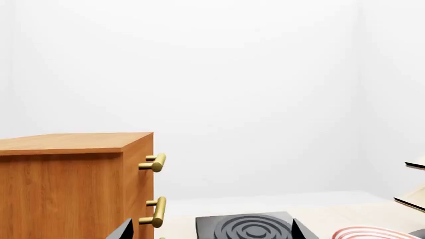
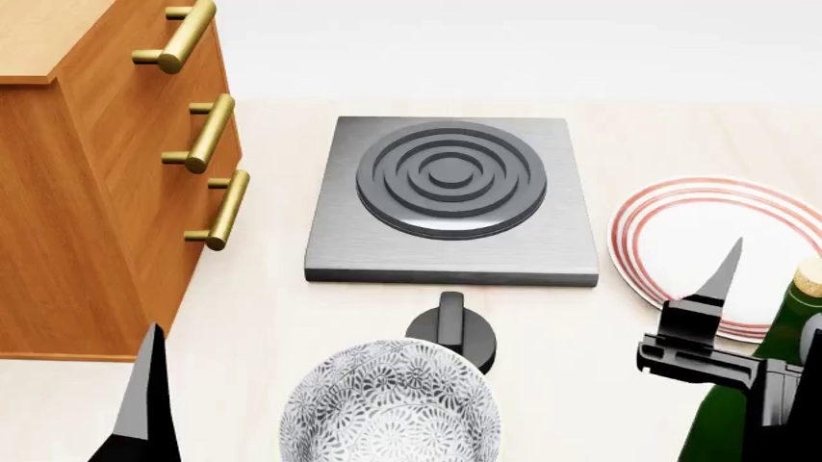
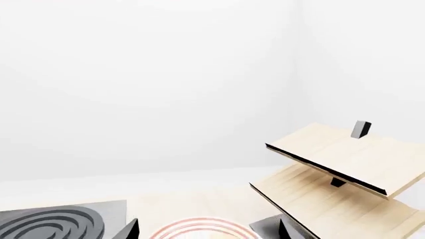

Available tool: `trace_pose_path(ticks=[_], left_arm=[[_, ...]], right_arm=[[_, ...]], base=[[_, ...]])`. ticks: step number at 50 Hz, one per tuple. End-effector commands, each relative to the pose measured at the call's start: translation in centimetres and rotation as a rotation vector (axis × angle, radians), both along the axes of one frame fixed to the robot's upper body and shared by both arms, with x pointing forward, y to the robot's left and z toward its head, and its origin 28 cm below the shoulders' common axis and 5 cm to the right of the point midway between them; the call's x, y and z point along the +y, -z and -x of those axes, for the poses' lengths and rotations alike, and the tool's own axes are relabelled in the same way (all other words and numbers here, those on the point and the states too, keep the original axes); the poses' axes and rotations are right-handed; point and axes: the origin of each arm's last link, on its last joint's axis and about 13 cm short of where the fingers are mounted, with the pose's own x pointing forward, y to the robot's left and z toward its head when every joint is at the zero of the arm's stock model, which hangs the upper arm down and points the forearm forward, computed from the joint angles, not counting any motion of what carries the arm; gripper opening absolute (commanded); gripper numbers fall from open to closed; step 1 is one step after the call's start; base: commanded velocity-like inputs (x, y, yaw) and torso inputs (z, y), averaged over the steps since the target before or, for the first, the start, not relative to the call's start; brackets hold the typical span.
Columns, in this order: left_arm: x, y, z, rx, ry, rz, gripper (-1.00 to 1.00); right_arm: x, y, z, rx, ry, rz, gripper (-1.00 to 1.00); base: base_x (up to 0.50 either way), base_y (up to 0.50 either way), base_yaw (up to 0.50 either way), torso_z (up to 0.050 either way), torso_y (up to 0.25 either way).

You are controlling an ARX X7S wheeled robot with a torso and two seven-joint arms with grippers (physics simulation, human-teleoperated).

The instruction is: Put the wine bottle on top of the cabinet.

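The wine bottle (image 2: 752, 414) is dark green with a tan cork and stands at the lower right of the head view, partly cut off by the frame edge. My right gripper (image 3: 209, 234) is open and empty; in the head view one of its fingers (image 2: 722, 284) rises just left of the bottle's neck. The bottle does not show in the right wrist view. The reddish-brown cabinet (image 2: 77, 192) with brass handles stands at the left, and its lighter flat top (image 1: 66, 142) is bare. My left gripper (image 1: 212, 234) is open and empty, low beside the cabinet's front.
A grey stove plate (image 2: 449, 192) lies in the middle, with a black knob (image 2: 452, 332) in front of it. A patterned bowl (image 2: 392, 409) sits near the front. A red-ringed plate (image 2: 694, 241) lies at the right. A pale slanted rack (image 3: 339, 164) stands further right.
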Motion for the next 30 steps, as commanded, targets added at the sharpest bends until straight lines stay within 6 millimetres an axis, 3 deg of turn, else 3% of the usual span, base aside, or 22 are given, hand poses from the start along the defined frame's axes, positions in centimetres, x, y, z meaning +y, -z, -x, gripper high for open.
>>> trace_pose_path(ticks=[1,30], left_arm=[[0.0,0.0,0.1,0.000,0.001,0.000,1.00],[-0.1,0.2,-0.1,0.010,0.006,-0.005,1.00]], right_arm=[[-0.4,-0.2,-0.5,0.008,0.016,-0.011,1.00],[-1.0,1.6,-2.5,0.073,0.031,-0.010,1.00]], base=[[0.00,0.00,0.00,0.000,0.000],[0.00,0.00,0.00,0.000,0.000]])
